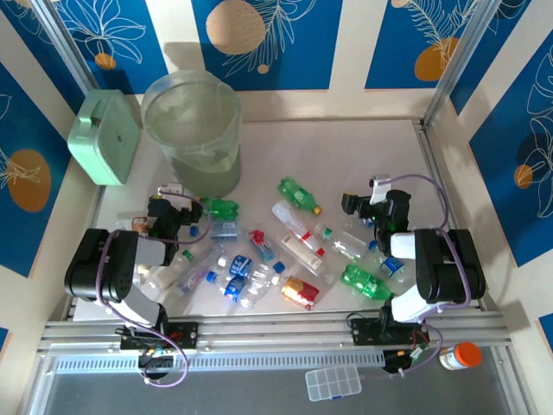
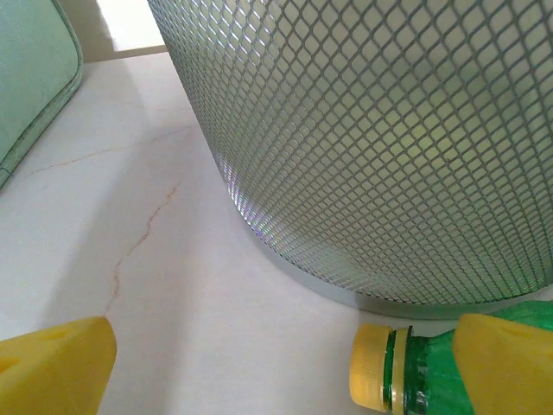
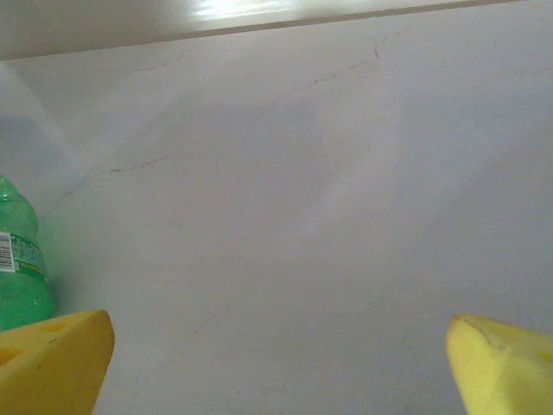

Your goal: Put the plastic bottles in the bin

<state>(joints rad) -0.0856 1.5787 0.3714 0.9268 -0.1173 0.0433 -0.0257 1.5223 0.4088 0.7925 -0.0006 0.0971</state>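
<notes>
Top external view shows the plastic bottles [image 1: 276,255] lying on their sides in a loose scatter on the table [image 1: 363,147], between the two arms; one green bottle [image 2: 415,385] with a yellow cap lies just beside the foot of the bin [image 2: 389,147], its cap seen inside the gap of the left gripper [image 2: 276,372]. I judge them light and thin-walled: they may dent under a hard squeeze, and a smooth round body can roll or slip away; the best hold is across the middle of the body, at the label (not at the cap or narrow neck). The left gripper is wide open and holds nothing; the right gripper [image 3: 276,367] is also wide open over bare table, with a second green bottle [image 3: 17,268] at the left of its view. A mint green box [image 1: 105,137] stands near the bin, on its left.
</notes>
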